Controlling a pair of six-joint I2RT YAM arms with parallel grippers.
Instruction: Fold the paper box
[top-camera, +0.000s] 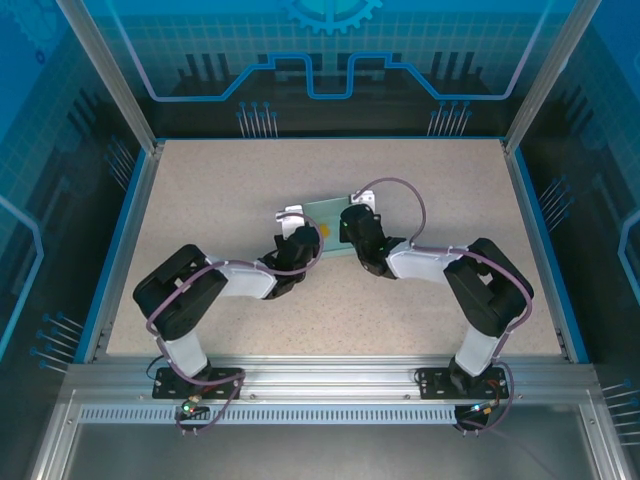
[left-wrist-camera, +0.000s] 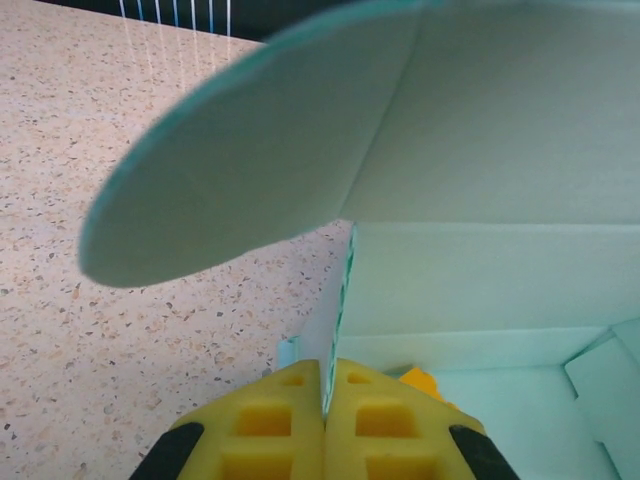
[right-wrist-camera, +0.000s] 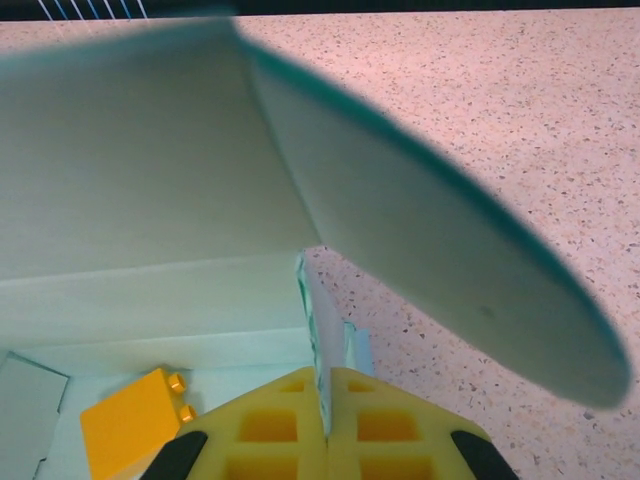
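Both arms pinching the paper box (top-camera: 327, 212) mid-table

Left gripper (left-wrist-camera: 324, 390) is clamped on its 9 o'clock wall and right gripper (right-wrist-camera: 327, 385) on the 3 o'clock wall. There's an orange block (right-wrist-camera: 130, 425) sitting inside.

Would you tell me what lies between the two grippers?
The paper box in the top view, its walls pinched by the left gripper and right gripper.

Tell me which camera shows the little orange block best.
Right wrist view: the orange block lies inside the paper box, studs plain. Left wrist view catches a corner of it; top view, too small to tell.
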